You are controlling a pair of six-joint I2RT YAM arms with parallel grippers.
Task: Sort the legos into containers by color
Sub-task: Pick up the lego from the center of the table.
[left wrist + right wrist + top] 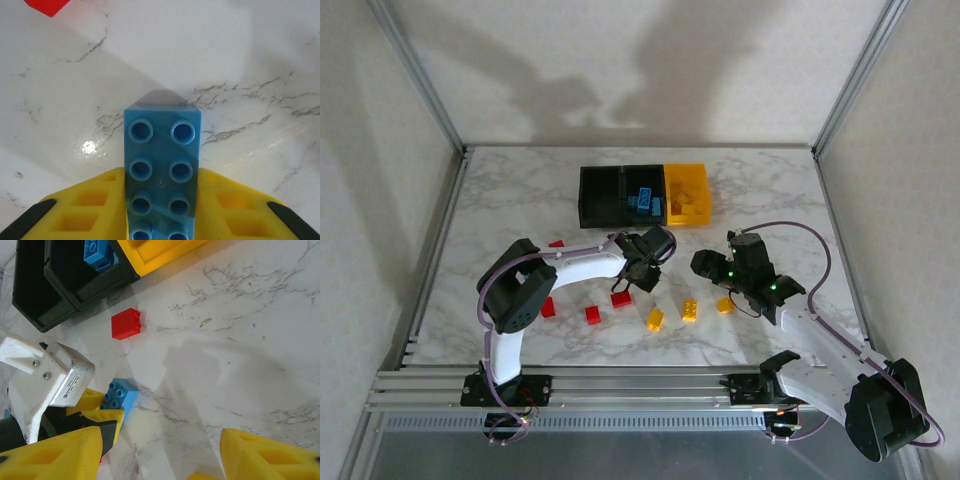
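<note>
Plastic this small should be light, stiff and slick. Your left pincer (161, 210) is clamped on the blue brick (162, 170) by its long smooth sides, down at the table (225, 60), a flat hold that should resist twisting. The middle black bin (635, 178) already holds blue. Your right pincer (162, 450) hangs wide, empty.

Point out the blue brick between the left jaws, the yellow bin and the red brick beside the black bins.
blue brick (162, 175): left wrist view, studded top.
yellow bin (165, 259): right wrist view, outer wall.
red brick (126, 324): right wrist view, its middle.
</note>
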